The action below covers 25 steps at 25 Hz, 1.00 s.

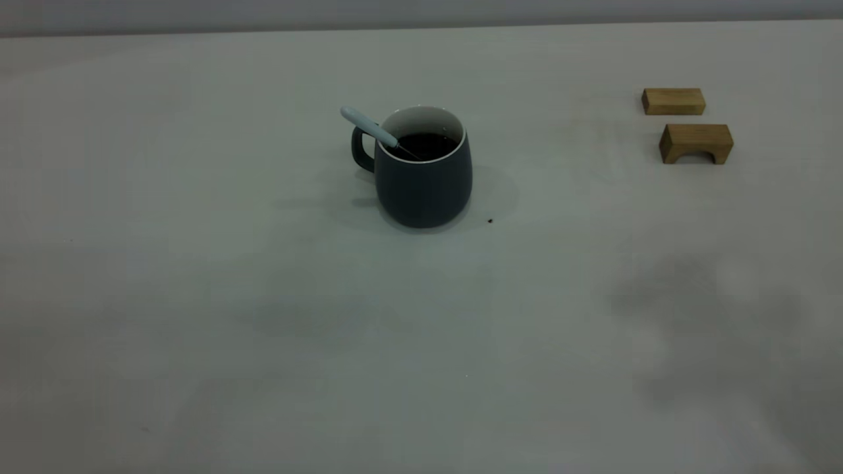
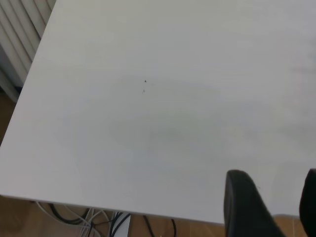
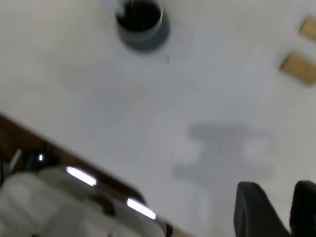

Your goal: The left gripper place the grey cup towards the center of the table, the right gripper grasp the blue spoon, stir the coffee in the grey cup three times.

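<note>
On the matte off-white table (image 1: 197, 296): dark slate-grey rounded ceramic cup (image 1: 425, 181), flat dark coffee (image 1: 427, 145), pale-blue-handled spoon (image 1: 372, 128) leaning inside.
Only wrist views show the grippers, left (image 2: 274, 205) and right (image 3: 276, 210), both parted, empty.

Exterior view looks down across table (image 1: 197, 296); both wrist views high above it; right wrist shares cup (image 3: 142, 24).

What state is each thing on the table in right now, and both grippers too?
grey cup: upright, holds coffee.
blue spoon: leaning in the cup, handle over the rim.
Two wooden blocks: lying apart from the cup.
left gripper: open, holding nothing.
right gripper: open, holding nothing.
</note>
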Motion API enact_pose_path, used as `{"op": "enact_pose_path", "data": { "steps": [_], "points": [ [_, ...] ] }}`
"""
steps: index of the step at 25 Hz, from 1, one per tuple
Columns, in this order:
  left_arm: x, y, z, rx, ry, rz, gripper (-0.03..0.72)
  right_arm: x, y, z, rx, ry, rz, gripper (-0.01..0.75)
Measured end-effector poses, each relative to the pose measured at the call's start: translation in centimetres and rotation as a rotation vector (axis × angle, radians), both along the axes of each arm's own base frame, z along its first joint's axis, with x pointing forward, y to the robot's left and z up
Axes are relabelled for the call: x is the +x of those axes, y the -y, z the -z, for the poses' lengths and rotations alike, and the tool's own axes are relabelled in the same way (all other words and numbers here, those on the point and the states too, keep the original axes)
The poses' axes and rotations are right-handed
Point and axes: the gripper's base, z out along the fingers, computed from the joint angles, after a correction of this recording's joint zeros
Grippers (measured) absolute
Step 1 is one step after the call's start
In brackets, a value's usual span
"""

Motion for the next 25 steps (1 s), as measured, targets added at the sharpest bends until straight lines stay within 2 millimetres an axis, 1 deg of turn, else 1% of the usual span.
{"op": "enact_pose_path", "data": {
  "steps": [2, 4, 7, 8, 11, 13, 16, 18, 21, 25],
  "points": [
    [0.0, 0.0, 0.0, 0.000, 0.000, 0.000, 0.351, -3.1, 0.8, 1.2, -0.005, -0.007, -0.004, 0.224],
    [0.0, 0.0, 0.0, 0.000, 0.000, 0.000, 0.351, -6.2, 1.7, 1.8, 0.002, 0.023, -0.005, 0.227],
    [0.0, 0.0, 0.0, 0.000, 0.000, 0.000, 0.351, -10.0, 2.7, 2.8, 0.014, 0.070, -0.004, 0.227],
    [0.0, 0.0, 0.0, 0.000, 0.000, 0.000, 0.351, -11.2, 3.0, 3.3, 0.021, 0.087, 0.000, 0.227],
    [0.0, 0.0, 0.0, 0.000, 0.000, 0.000, 0.351, -14.0, 4.1, 5.2, 0.030, 0.120, 0.048, 0.228],
    [0.0, 0.0, 0.0, 0.000, 0.000, 0.000, 0.351, -15.3, 4.7, 6.8, 0.033, 0.143, 0.096, 0.230],
    [0.0, 0.0, 0.0, 0.000, 0.000, 0.000, 0.351, -16.8, 5.3, 8.6, 0.031, 0.197, 0.172, 0.234],
    [0.0, 0.0, 0.0, 0.000, 0.000, 0.000, 0.351, -17.7, 5.7, 9.4, 0.013, 0.231, 0.213, 0.237],
    [0.0, 0.0, 0.0, 0.000, 0.000, 0.000, 0.351, -18.6, 6.1, 10.4, -0.011, 0.277, 0.260, 0.238],
    [0.0, 0.0, 0.0, 0.000, 0.000, 0.000, 0.351, -19.1, 6.1, 11.8, 0.020, 0.326, 0.307, 0.238]
  ]
}}
